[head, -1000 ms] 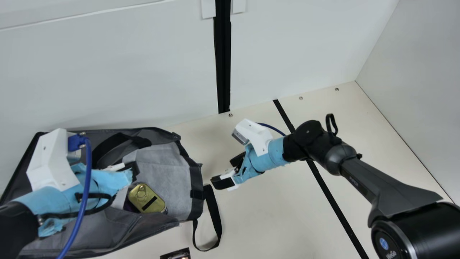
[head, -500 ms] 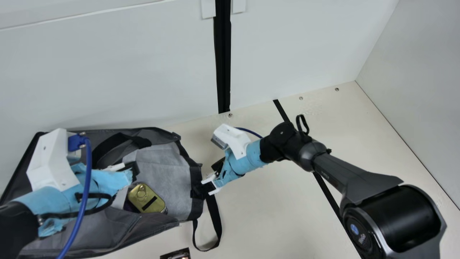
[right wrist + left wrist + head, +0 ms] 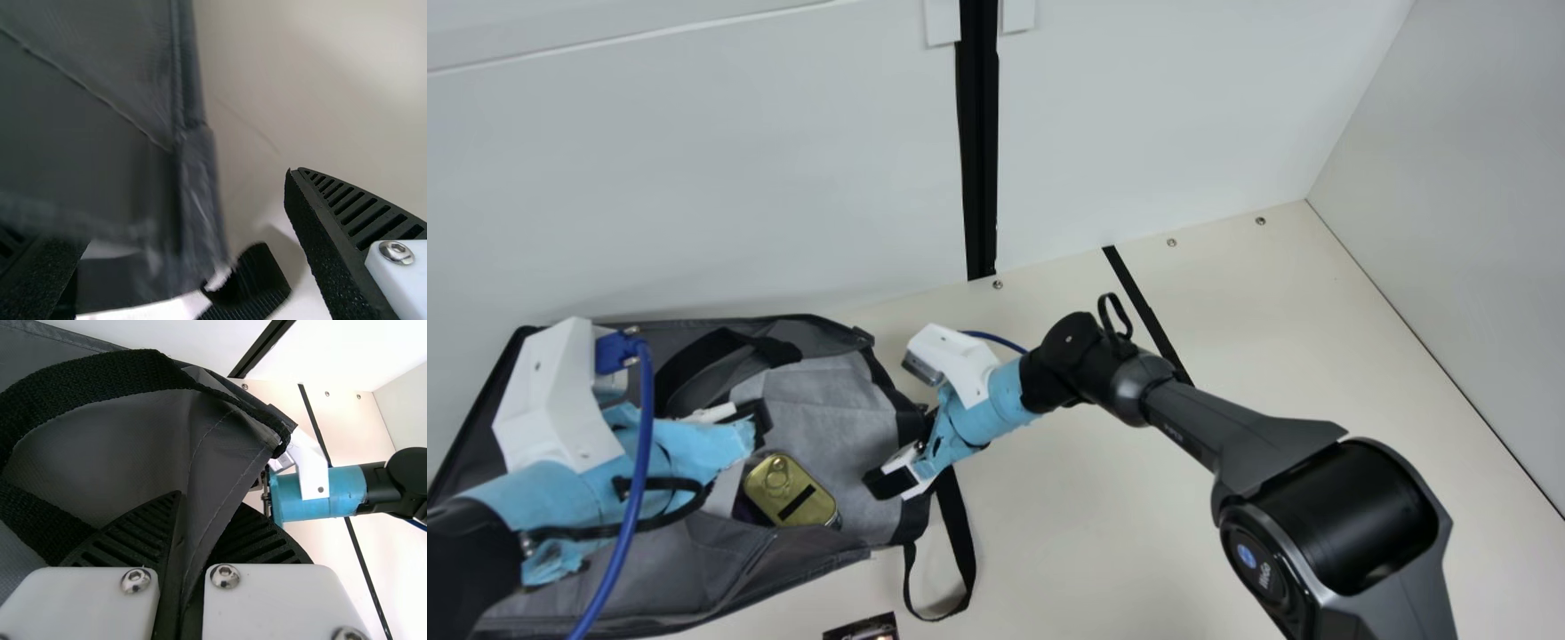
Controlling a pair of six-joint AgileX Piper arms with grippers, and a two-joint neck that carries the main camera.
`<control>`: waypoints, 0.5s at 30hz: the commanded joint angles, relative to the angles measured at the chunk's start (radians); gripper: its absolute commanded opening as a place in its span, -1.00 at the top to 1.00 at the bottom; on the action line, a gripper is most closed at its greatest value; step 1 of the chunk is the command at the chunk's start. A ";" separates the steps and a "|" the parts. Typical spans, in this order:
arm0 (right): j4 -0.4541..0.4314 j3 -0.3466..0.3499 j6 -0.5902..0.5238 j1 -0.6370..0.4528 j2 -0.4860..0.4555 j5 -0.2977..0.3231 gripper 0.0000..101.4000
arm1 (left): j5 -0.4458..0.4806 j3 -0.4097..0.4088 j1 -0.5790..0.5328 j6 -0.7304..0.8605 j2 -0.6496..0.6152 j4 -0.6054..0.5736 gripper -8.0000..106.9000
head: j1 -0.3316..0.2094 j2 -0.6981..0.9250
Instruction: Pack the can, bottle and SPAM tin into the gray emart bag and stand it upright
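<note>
We take this for a robotics lab, or a test booth in one. Pale wall panels [image 3: 720,178] meet at a black post [image 3: 978,142], and beyond its right side a side wall [image 3: 1458,231] closes a bare corner. Below the post we see a cream table [image 3: 1049,578] with screw heads [image 3: 997,284] along its back edge, and two jointed robot arms [image 3: 1227,436] in blue wrapping [image 3: 996,404], with white camera mounts [image 3: 956,356] and blue cables [image 3: 640,444].
</note>
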 commanded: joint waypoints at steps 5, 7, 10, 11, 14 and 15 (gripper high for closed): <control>0.008 -0.021 0.007 0.027 0.023 -0.006 -0.87 | 0.000 0.000 0.000 0.000 0.000 0.000 1.00 | -0.023 -0.002; 0.011 -0.028 0.009 0.032 0.029 -0.005 -0.61 | 0.000 0.000 0.000 0.000 0.000 0.000 1.00 | -0.023 -0.002; 0.016 -0.034 0.009 0.038 0.036 -0.004 -0.21 | 0.000 0.000 0.000 0.000 0.000 0.000 1.00 | -0.023 -0.002; 0.017 -0.034 0.009 0.039 0.037 -0.003 -0.08 | 0.000 0.000 0.000 0.000 0.000 0.000 1.00 | -0.023 -0.002; 0.021 -0.033 0.008 0.041 0.037 -0.001 0.31 | 0.000 0.000 0.000 0.000 0.000 0.000 1.00 | -0.023 -0.002; 0.021 -0.032 0.008 0.040 0.037 0.000 0.44 | 0.000 0.000 0.000 0.000 0.000 0.000 1.00 | -0.023 -0.002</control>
